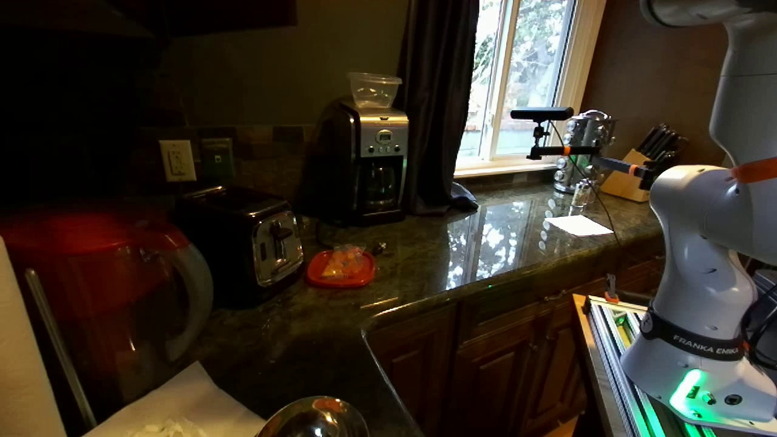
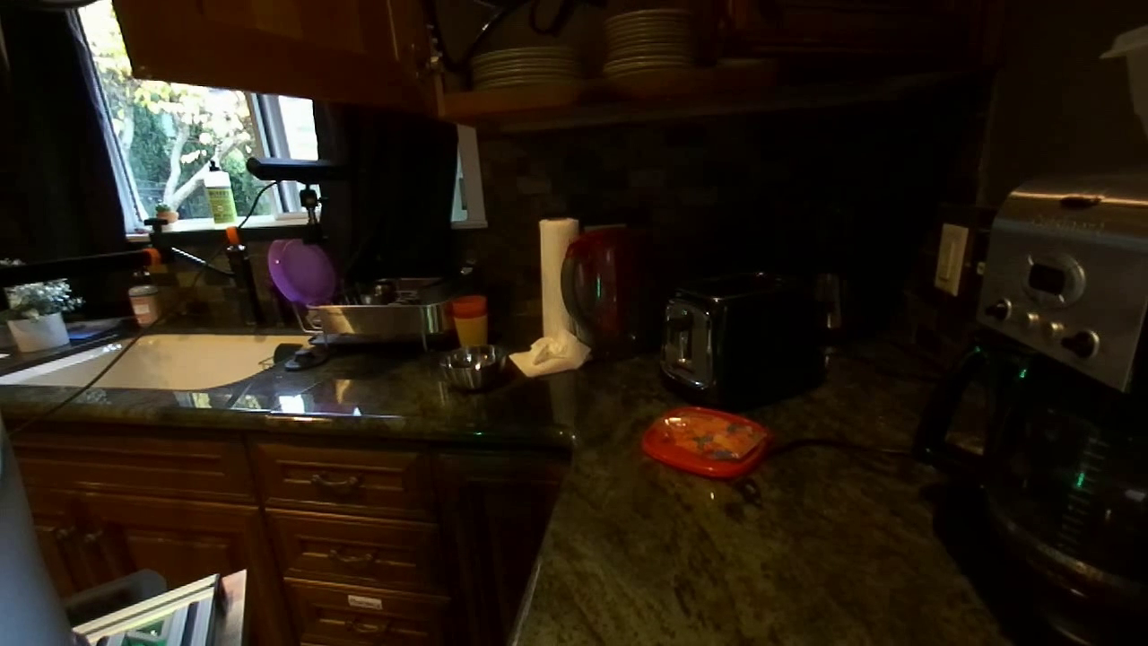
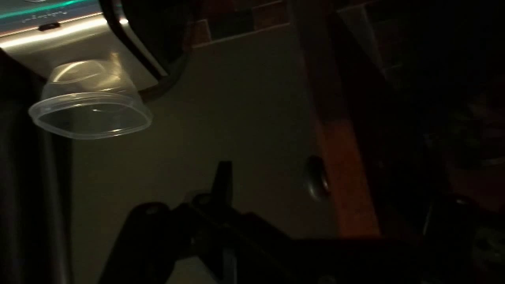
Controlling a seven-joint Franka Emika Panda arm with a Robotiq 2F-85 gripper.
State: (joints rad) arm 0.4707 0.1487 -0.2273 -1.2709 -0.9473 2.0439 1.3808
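My gripper (image 3: pixel 325 185) shows as a dark shape low in the wrist view. One finger stands out against the wall, and the far finger is nearly lost in shadow. It looks open, with nothing visible between the fingers. The gripper is out of frame in both exterior views. A clear plastic container (image 1: pixel 374 92) stands upright on top of the coffee maker (image 1: pixel 377 164). The wrist view is upside down and shows the container (image 3: pixel 90 118) and the coffee maker top (image 3: pixel 59 39) at upper left, apart from the gripper. A red lid-like dish (image 2: pixel 661 446) holds a clear bag of small pieces.
A black toaster (image 1: pixel 243 243), a red-lidded pitcher (image 1: pixel 91 255) and a metal bowl (image 2: pixel 473 366) stand on the counter. Plates (image 2: pixel 525 67) sit on a shelf under an open cabinet door (image 2: pixel 278 45). A wooden edge (image 3: pixel 347 177) and dark round object (image 3: pixel 315 179) show near the gripper.
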